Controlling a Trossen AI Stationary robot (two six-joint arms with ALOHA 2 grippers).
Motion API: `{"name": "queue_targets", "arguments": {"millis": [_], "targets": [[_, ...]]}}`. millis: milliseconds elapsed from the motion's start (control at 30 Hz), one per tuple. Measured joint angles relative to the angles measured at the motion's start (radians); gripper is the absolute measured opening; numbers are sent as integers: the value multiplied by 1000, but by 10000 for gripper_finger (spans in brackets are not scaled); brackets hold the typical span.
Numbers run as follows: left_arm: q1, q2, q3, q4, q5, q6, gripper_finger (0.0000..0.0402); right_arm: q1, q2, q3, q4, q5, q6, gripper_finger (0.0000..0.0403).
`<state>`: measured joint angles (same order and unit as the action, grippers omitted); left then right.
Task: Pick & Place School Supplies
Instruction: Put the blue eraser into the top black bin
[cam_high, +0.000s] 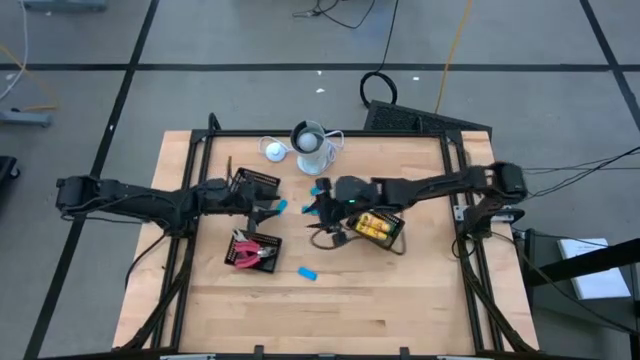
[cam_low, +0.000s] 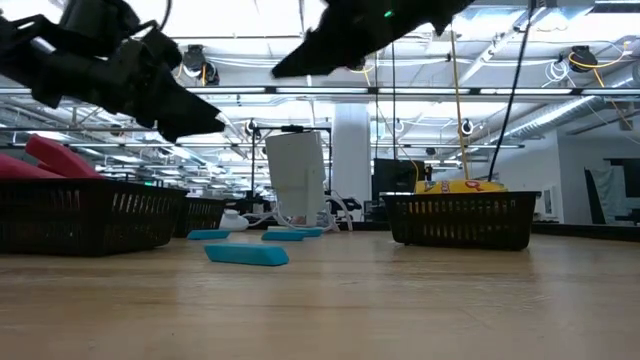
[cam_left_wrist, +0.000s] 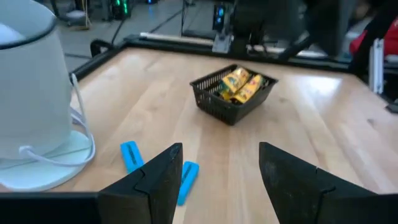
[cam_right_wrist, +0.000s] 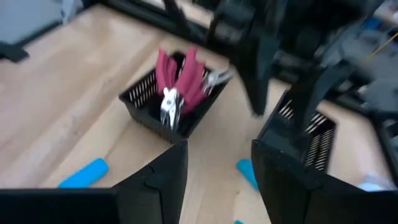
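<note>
My left gripper (cam_high: 268, 207) (cam_left_wrist: 217, 149) hovers open above the table's middle, just right of an empty-looking black mesh basket (cam_high: 256, 184). My right gripper (cam_high: 318, 210) (cam_right_wrist: 217, 146) faces it, also open and raised. Light-blue blocks lie flat between and around them: one by my left fingers (cam_high: 281, 207) (cam_left_wrist: 186, 180), another beside it (cam_left_wrist: 129, 155), one nearer the front (cam_high: 307, 273) (cam_low: 247, 255). Red-handled pliers (cam_right_wrist: 177, 87) sit in a basket (cam_high: 255, 251). Yellow pieces (cam_left_wrist: 239, 84) fill the basket (cam_high: 378, 228) under my right arm.
A white-grey round cup-like object (cam_high: 312, 146) with a cable stands near the far edge, with a small round lid-like piece (cam_high: 274, 150) beside it. Black frame rails border the table on the left and right. Bare wood stretches along the near side (cam_high: 330, 310).
</note>
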<state>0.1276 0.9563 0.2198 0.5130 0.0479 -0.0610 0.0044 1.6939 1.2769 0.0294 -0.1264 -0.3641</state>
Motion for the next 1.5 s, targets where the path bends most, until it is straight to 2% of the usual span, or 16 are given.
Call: {"name": "queue_targets", "arguments": {"millis": [267,400,533,700,900,1233,1500], "targets": [[10,260,135,5,-19,-11,216,-3,-267,-336,269,31,84,166],[20,391,241,-78,4,-28,216,21,-372,-476,301,104,138,166],[19,486,362,-207,4,-29,216,59,-441,-556,303,169,165,166],[32,567,492,-381,-2,-27,216,103,-474,-580,276,216,168,166],[56,643,583,-547,-3,-15,216,130,-475,-584,253,231,153,166],[56,794,687,-641,26,15,216,135,-474,-584,224,230,156,166],[59,809,700,-648,-8,57,216,135,-474,-584,220,230,158,166]]}}
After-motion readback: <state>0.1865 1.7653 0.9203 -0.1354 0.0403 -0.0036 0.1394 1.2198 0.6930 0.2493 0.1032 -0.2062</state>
